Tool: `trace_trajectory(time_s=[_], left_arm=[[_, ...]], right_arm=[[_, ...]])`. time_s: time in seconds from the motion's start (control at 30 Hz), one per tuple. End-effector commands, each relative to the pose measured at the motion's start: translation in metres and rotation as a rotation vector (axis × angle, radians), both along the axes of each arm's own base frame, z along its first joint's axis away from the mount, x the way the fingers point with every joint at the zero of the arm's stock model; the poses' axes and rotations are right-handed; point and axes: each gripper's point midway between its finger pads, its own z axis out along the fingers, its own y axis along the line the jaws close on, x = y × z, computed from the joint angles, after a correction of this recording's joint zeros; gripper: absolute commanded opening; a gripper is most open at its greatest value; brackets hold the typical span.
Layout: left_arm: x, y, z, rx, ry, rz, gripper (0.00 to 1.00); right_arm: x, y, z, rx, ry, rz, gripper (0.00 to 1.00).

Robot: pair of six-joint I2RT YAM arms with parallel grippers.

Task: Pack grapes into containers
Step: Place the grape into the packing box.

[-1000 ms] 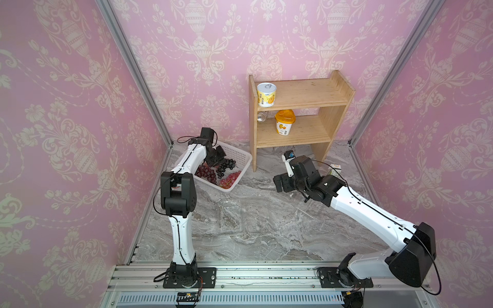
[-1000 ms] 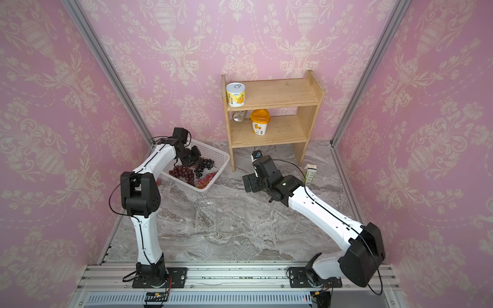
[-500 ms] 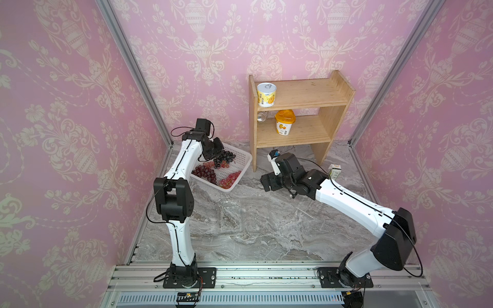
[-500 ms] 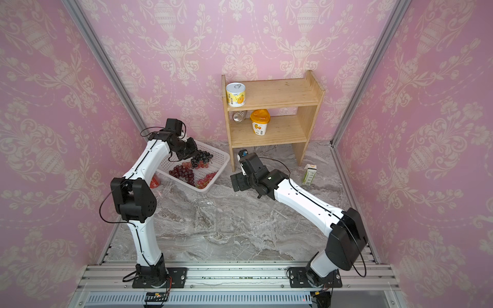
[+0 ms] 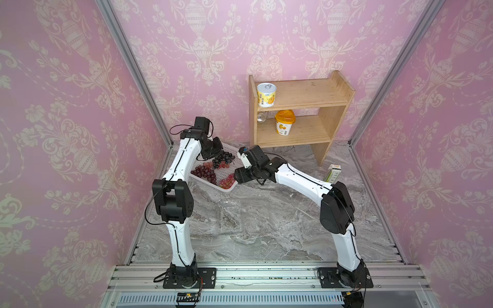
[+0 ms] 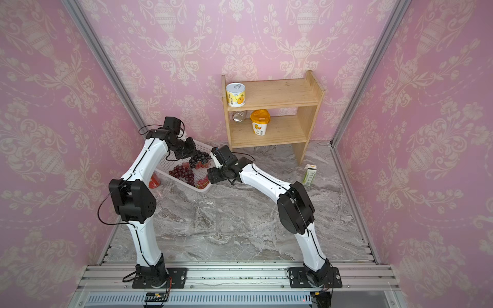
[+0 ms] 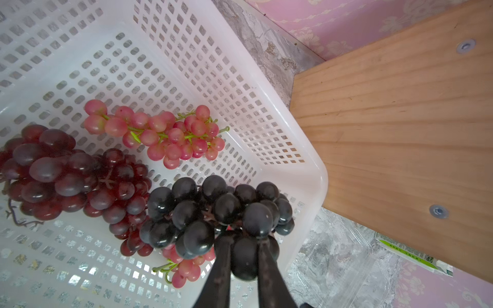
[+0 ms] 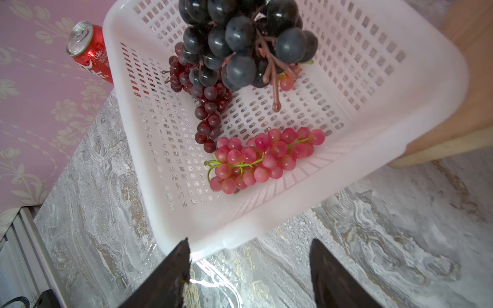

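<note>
Pick-up step, we judge: left gripper clamps the near-black grapes above the white basket left of centre, right gripper stands parted and empty; next we need a carry to the clear container mid-frame.

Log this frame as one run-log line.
left gripper: shut on black grape bunch, over white basket | right gripper: open, empty, beside basket corner | pink bunch: in basket | clear container: empty
</note>
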Motion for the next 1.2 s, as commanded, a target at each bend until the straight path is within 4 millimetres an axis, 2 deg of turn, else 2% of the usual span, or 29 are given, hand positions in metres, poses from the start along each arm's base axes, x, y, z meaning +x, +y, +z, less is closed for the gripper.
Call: trace_trajectory(time_s=[0.0, 0.37, 0.63, 0.9, 1.17], left_arm=[[-0.011, 0.017, 0.021, 0.036, -0.033, 0.002, 0.21], [-0.019, 0.022, 0.017, 0.025, -0.032, 0.014, 0.21], [-0.025, 0.023, 0.009, 0.027, -0.019, 0.012, 0.21], [-0.024, 0.025, 0.008, 0.025, -0.019, 0.016, 0.21], [-0.023, 0.024, 0.006, 0.02, -0.016, 0.018, 0.21]], right_arm=[[0.011, 0.012, 0.004, 0.038, 0.001, -0.042, 0.69], [0.046, 0.019, 0.003, -0.027, -0.11, -0.049, 0.68], [0.067, 0.024, -0.005, -0.018, -0.111, -0.031, 0.66], [0.06, 0.031, -0.013, 0.014, -0.076, 0.047, 0.6], [0.055, 0.043, -0.019, 0.05, -0.043, 0.091, 0.59]])
